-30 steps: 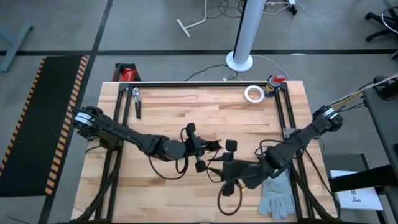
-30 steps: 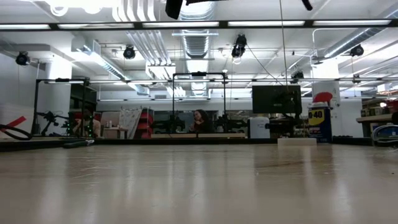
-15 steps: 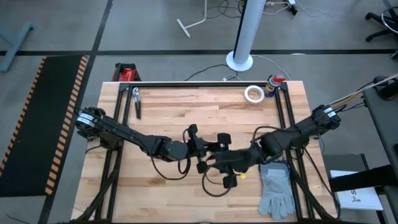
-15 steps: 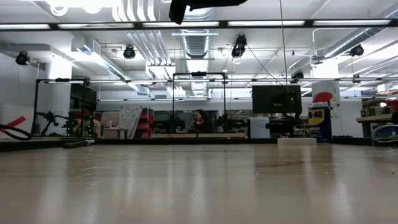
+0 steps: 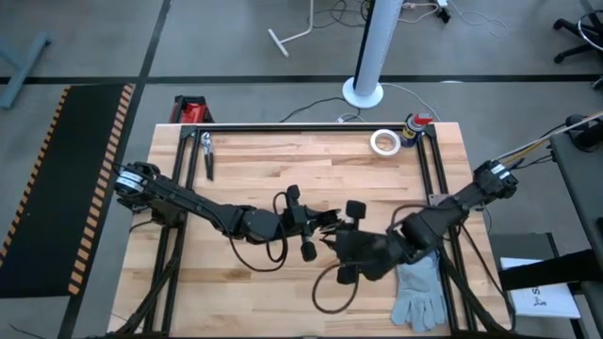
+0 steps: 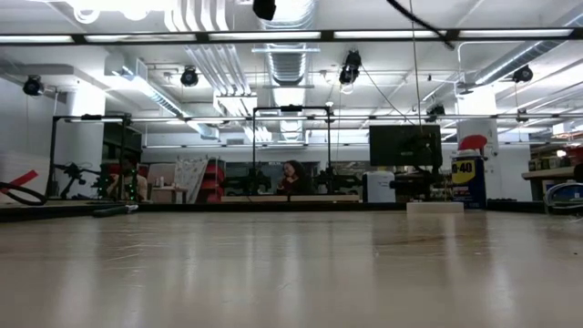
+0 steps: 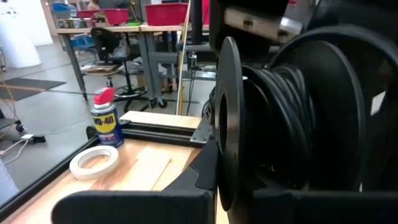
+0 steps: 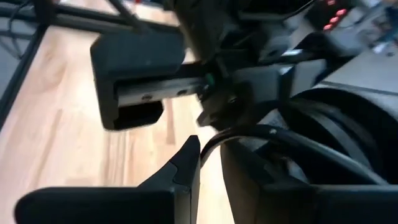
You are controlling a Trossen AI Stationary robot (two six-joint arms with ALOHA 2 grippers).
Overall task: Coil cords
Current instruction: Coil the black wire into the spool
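Near the middle of the high view, both grippers meet over the cord.
You have the left gripper [image 5: 320,231] clamped on a spool wound with the cord [image 7: 283,124], while the right gripper [image 5: 341,247] pinches a loose strand; the right arm's own cable loops toward the lower centre, beside the grey glove [image 5: 419,292]. Expect it light, limp and springy, so grip close to the spool to keep turns tight.
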